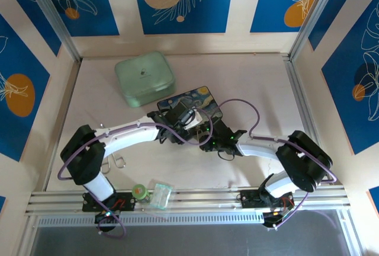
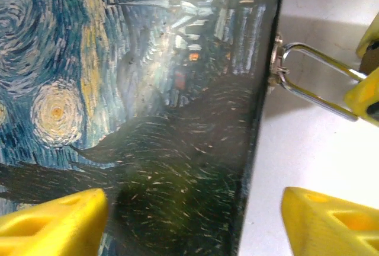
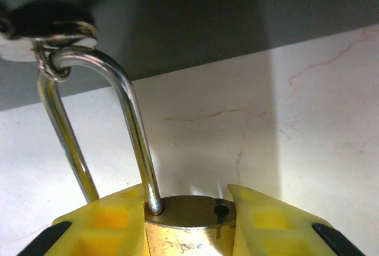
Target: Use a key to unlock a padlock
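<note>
Pale marbled tabletop (image 3: 284,137) lies underneath. Right gripper (image 3: 186,204) is clamped on the padlock (image 3: 189,235) just beside the starry-night box (image 2: 148,90). The shackle (image 3: 127,108) hooks through the box's latch ring (image 3: 50,66), with one hole in the padlock's top empty. Left gripper (image 2: 195,223) hangs spread over the box's edge, holding nothing.

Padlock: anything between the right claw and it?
Nothing visible. The right claw is shut on the padlock, its yellow fingers on either side of the brass body. The shackle runs up to a small ring at the box edge, with bare table behind it.
</note>
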Controlling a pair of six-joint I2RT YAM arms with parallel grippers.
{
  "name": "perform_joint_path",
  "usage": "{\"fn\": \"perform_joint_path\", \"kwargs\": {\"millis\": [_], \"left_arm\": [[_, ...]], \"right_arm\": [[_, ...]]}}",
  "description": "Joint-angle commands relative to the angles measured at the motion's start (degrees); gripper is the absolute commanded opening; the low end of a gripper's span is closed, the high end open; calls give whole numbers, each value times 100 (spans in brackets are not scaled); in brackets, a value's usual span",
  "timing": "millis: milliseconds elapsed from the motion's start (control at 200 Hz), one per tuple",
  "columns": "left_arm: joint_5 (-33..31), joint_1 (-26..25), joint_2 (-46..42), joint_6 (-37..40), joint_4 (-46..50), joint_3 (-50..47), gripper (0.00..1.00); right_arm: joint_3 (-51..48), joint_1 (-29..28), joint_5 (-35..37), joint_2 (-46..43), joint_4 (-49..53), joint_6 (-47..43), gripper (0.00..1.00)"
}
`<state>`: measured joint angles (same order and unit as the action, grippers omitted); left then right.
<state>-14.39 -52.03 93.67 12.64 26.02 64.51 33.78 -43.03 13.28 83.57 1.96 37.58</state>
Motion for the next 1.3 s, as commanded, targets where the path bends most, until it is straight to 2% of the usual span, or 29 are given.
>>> {"fn": "perform_joint_path", "kwargs": {"millis": [0, 170, 250, 505, 1016, 1296], "left_arm": [[-239, -179, 297, 225, 292, 189, 65], [-638, -346, 654, 138, 469, 159, 62], [-558, -391, 722, 106, 459, 115, 58], [-587, -468, 662, 151, 192, -108, 57], [-374, -505, 364, 457, -95, -570, 58], [-323, -554, 250, 520, -183, -630, 58]], "right_arm": [[-161, 167, -289, 32, -429, 532, 29], [-301, 163, -302, 345, -1281, 1357, 28], [-340, 180, -280, 444, -1615, 1612, 28], [-390, 334, -291, 486, -2321, 2067, 27], [-341, 830, -577, 731, -3002, 2722, 27], [-308, 974, -544, 544, -2945, 2684, 27]]}}
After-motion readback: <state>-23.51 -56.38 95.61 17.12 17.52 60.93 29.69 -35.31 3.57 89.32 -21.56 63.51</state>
